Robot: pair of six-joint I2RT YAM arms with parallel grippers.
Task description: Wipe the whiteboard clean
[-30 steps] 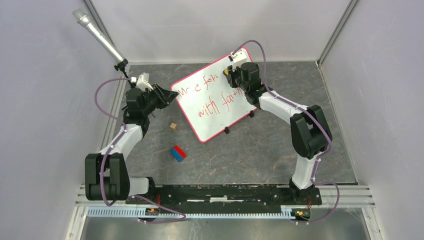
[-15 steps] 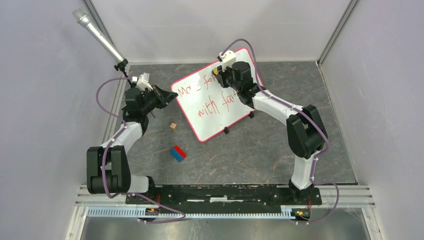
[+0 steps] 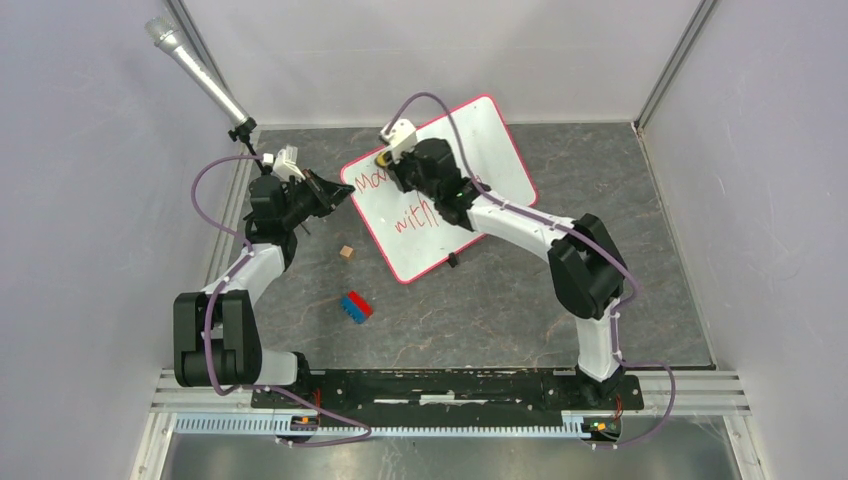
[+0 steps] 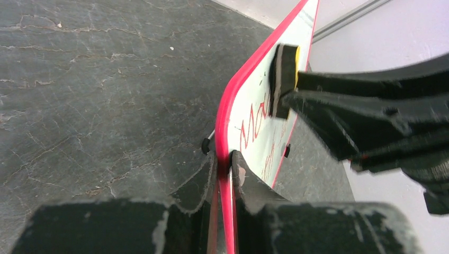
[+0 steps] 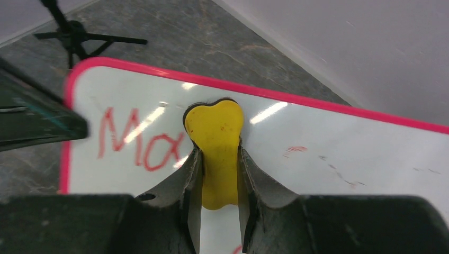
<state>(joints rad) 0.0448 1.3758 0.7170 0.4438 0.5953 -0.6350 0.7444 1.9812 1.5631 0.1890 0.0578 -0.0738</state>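
Pale walls (image 3: pixel 80 230) box in the cracked grey table (image 3: pixel 520 300). At far left, my left gripper (image 4: pixel 225 163) is clamped on the red rim of the whiteboard (image 3: pixel 485 150) — it sits far centre. My right gripper (image 5: pixel 214 159) pinches a yellow eraser (image 5: pixel 214 124) at the red writing.

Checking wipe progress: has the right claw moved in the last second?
Yes: right claw, holding the yellow eraser, slid left across the whiteboard toward the microphone.

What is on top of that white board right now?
On the whiteboard are red handwriting and a yellow eraser, held against it by the right gripper. The left gripper pinches its pink rim. Whatever writing sits beneath the eraser is hidden.
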